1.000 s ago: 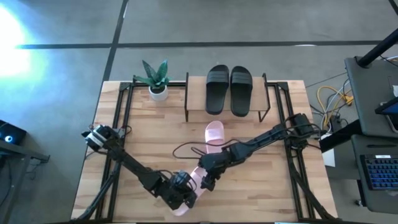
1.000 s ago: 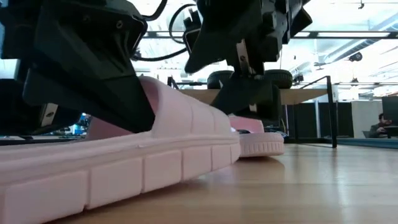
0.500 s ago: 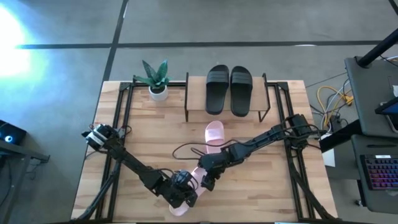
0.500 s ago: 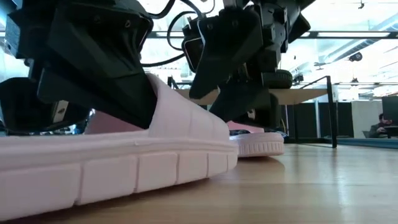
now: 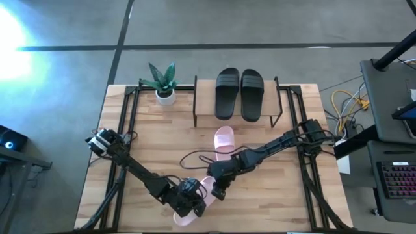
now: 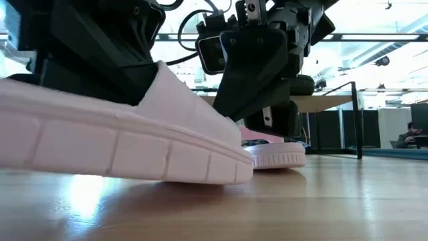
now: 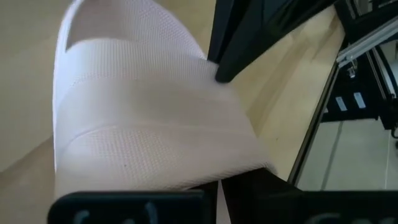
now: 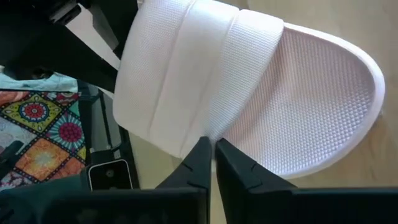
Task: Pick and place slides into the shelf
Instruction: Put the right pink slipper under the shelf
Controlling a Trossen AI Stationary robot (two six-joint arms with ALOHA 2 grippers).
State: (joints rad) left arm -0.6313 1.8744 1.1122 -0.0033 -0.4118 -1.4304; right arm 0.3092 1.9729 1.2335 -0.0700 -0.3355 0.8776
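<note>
Wooden tabletop [image 5: 149, 136], both my grippers meeting at one pink slide [image 6: 120, 144] near the front edge.

Left gripper [image 5: 188, 203] clamps its strap; right gripper [image 5: 216, 190], fingers together, grips the slide too, just right. Shelf [image 5: 207, 108] lies far, black slides [image 5: 239, 93] on top.

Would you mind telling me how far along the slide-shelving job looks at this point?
Done: the black pair lies on the shelf. In hand: the left gripper is shut on the strap of one pink slide near the table's front, one end tilted up off the wood; the right gripper is beside it, jaws shut on the same slide. Left: this slide and the other pink slide, lying just in front of the shelf.
</note>
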